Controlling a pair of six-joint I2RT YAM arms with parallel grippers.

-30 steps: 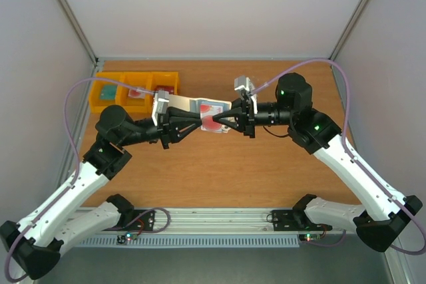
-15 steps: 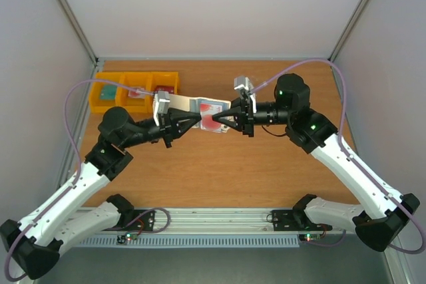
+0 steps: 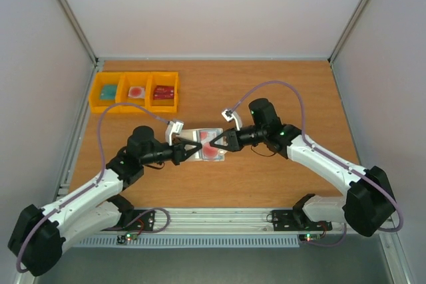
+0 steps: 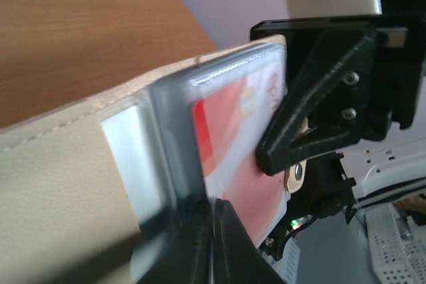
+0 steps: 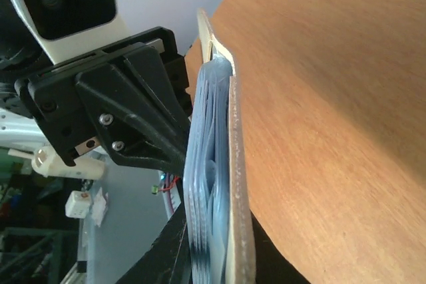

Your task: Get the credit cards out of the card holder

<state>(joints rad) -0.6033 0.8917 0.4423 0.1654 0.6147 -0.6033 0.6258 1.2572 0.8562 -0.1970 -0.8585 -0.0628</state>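
Well above the table, left claw and right claw pinch card holder.

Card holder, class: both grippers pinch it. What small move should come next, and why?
Probably the right gripper should loosen and re-pinch only the credit card: its fingers now span the whole card holder, cream cover included, with the card inside its clear pocket. The left gripper has its nearly shut fingertips at the card's pocket.

Nothing legible: the credit cards in the card holder show only blurred red marks.
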